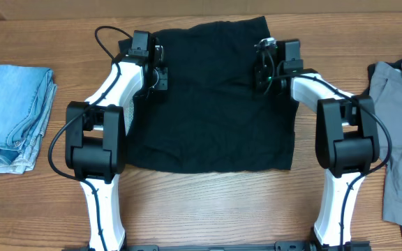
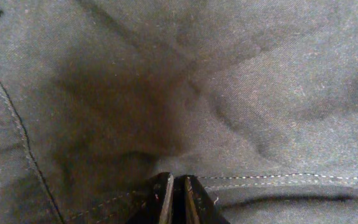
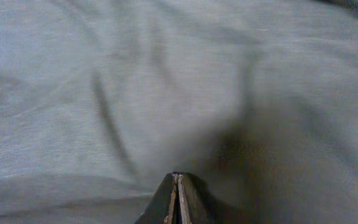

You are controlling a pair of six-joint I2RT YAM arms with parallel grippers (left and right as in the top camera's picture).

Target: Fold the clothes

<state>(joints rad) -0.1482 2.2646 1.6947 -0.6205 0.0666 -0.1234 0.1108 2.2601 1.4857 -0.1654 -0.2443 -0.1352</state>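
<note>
Wood-grain desk (image 1: 201, 209) fills the overhead view, and a black garment (image 1: 211, 104) lies spread at its middle, roughly rectangular, reaching from the far edge of the frame down to just ahead of the two arm bases. Its surface is mostly flat with soft wrinkles, and its lower hem runs slightly uneven.

The left end effector (image 1: 160, 75) sits on the garment's upper left part, near the side edge. In the left wrist view its tips (image 2: 178, 180) stand almost together with only a thin dark slit between them, right down at the cloth (image 2: 229, 93) where a line of pale stitching runs in from the right. Whether fabric is caught in that slit cannot be told.

The right end effector (image 1: 262, 77) sits on the upper right part of the garment. Its wrist view shows the tips (image 3: 178, 177) pressed together against the creased fabric (image 3: 166, 74); any pinched cloth is not visible.

Well apart on the left side of the desk lies a folded pile of blue denim (image 1: 12, 115). At the right edge a grey garment (image 1: 400, 139) lies crumpled, partly out of frame.
</note>
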